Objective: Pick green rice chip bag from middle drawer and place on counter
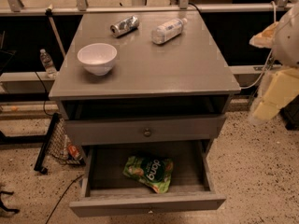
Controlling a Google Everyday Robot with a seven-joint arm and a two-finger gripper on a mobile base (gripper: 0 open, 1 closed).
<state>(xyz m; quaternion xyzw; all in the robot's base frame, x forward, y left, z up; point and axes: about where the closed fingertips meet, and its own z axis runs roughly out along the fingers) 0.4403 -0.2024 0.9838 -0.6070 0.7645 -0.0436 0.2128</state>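
The gripper (272, 97) hangs at the right edge of the view, beside the cabinet and well apart from the middle drawer (145, 202). Open or closed? It is open. The drawer is pulled out, and the green rice chip bag (149, 172) lies flat on its floor, near the middle. Nothing is grasped, so the whole reach is ahead.

Now the dangers! The upper drawer (147, 132) sits right above the back of the opening, so a descent too far back could knock the arm against its front. The bag looks crinkly and lies flat, so a shallow pinch may slip off it and a hard one may crush the chips.

Up top, the surface of the counter (196, 69) carries a white bowl (97, 58), a can (124, 25) and a clear bottle (167, 30). Can and bottle lie on their sides and could roll if bumped, so the bare front right looks the safer landing.
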